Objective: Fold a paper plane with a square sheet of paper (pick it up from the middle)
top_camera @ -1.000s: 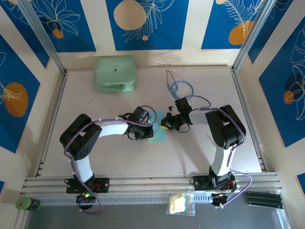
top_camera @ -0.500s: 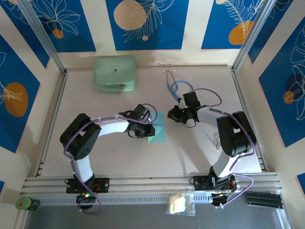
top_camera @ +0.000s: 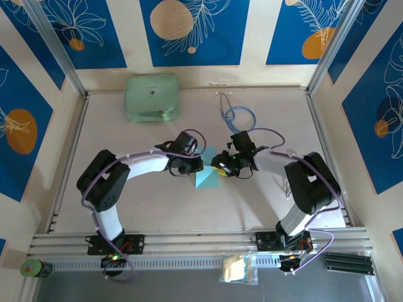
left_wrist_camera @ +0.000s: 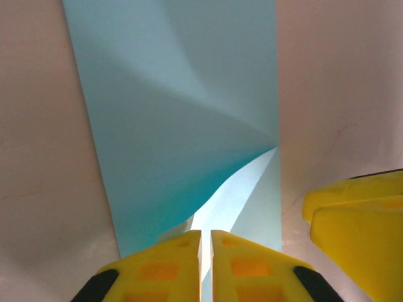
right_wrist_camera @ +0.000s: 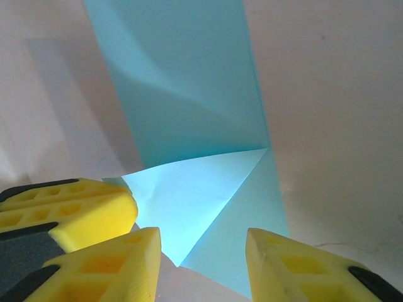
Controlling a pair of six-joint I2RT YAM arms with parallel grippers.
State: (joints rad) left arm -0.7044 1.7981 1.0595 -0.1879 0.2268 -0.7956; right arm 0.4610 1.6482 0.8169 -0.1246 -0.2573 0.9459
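Observation:
The square sheet of paper (top_camera: 206,179) lies light blue at mid-table, folded to a strip (left_wrist_camera: 182,113) with one corner flap (right_wrist_camera: 189,195) raised off it. My left gripper (top_camera: 194,165) sits at the strip's left side. Its yellow fingers (left_wrist_camera: 164,267) are almost together, and the flap's corner runs into the thin slit between them (left_wrist_camera: 206,248). My right gripper (top_camera: 219,165) hovers at the strip's right side, open (right_wrist_camera: 201,264), its fingers straddling the flap's near point and holding nothing. One right finger (left_wrist_camera: 359,214) shows beside the left jaws.
A mint-green case (top_camera: 151,97) rests at the back left. A blue-tubed stethoscope (top_camera: 236,114) lies behind the right gripper. A small packet (top_camera: 238,268) and a green can (top_camera: 36,268) sit on the front rail, off the table.
The right gripper drew back toward the stethoscope, then returned to the paper with its jaws opening. The left jaws parted briefly and closed again at the flap.

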